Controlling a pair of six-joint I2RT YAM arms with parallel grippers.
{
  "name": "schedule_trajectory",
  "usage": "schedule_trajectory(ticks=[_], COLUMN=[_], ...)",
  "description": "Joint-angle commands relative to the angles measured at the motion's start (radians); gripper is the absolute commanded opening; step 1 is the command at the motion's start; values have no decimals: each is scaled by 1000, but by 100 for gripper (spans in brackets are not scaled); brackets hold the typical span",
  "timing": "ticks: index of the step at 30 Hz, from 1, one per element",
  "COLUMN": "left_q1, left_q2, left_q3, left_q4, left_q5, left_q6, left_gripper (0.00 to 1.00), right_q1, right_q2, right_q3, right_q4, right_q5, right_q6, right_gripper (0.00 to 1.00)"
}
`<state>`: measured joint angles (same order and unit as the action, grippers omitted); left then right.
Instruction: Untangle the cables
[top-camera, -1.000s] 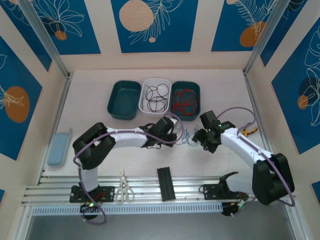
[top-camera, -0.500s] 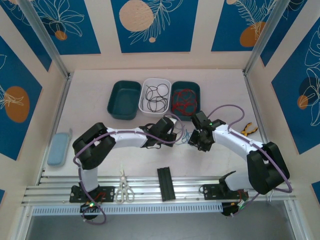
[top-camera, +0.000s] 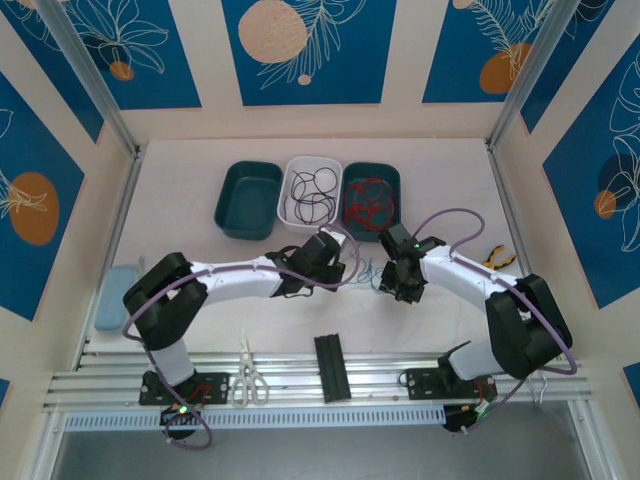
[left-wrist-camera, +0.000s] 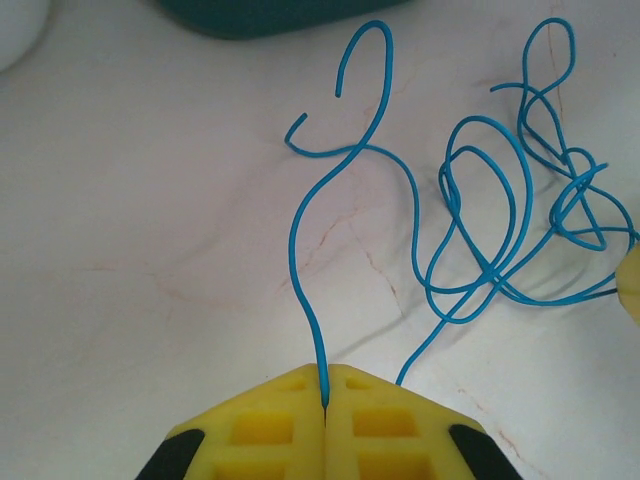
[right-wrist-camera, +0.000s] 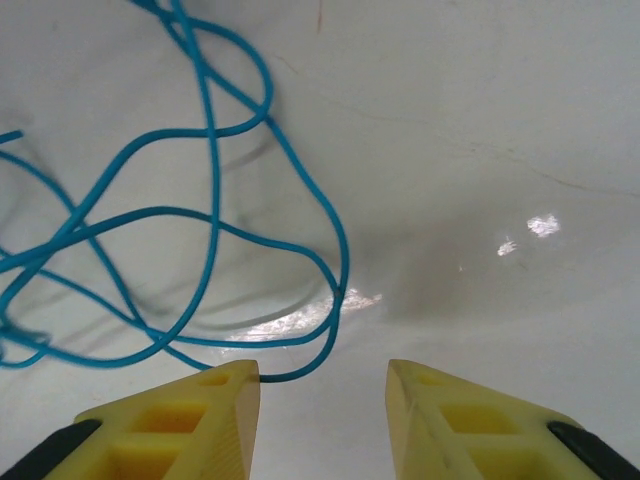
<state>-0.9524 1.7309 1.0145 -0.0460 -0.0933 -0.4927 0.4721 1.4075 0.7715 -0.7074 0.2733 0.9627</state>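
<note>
The loose blue cable (top-camera: 368, 276) lies in a tangle on the pale tabletop between my two grippers. My left gripper (top-camera: 347, 268) is shut on one strand of it; in the left wrist view the yellow fingers (left-wrist-camera: 260, 425) pinch that strand at the left gripper (left-wrist-camera: 326, 388), and the blue cable (left-wrist-camera: 480, 235) loops away up and right. My right gripper (right-wrist-camera: 323, 385) stands open over the table, a loop of the blue cable (right-wrist-camera: 212, 215) touching its left fingertip (right-wrist-camera: 235, 385) without being clamped. Black cables (top-camera: 312, 190) lie in the white tray (top-camera: 289, 168), red cables (top-camera: 368, 203) in the teal tray (top-camera: 394, 180).
An empty dark teal tray (top-camera: 248, 200) stands left of the white one. Scissors (top-camera: 247, 378) and a black block (top-camera: 331, 366) lie on the near rail. A light blue case (top-camera: 115, 297) sits at the left edge and pliers (top-camera: 497, 262) at the right.
My right gripper has moved left up to the blue tangle and its jaws have narrowed. The left arm's elbow has swung left while its gripper stays shut on the strand.
</note>
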Motion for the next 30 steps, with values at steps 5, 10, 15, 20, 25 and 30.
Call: schedule_trajectory(ticks=[5,10,15,20,25,30], left_q1=[-5,-4,-1,6,16,32], left_q2=[-120,-207,-248,-262,-281,-292], left_q3=[-82,-140,-148,-130,-123,-129], left_q4=[-28,-16,-55,-105,-114,-86], left_q5=[-13,3,-24,-49,-37,13], left_q6=[73,91,123,143,147,125], left_gripper=[0,0,0,0,0,0], right_q1=[0,-2,21,81,146,171], right_q2=[24,67,113,119,123,172], right_q3=[41,65,108,210,293,313], right_q4=[-33,-28,-8,-89,-124,-63], right_q5=[35,31,7,87,144,89], right_q6=[-7,-19,-34,-54,-100,-128], right_gripper=[44,45,49,57,77,84])
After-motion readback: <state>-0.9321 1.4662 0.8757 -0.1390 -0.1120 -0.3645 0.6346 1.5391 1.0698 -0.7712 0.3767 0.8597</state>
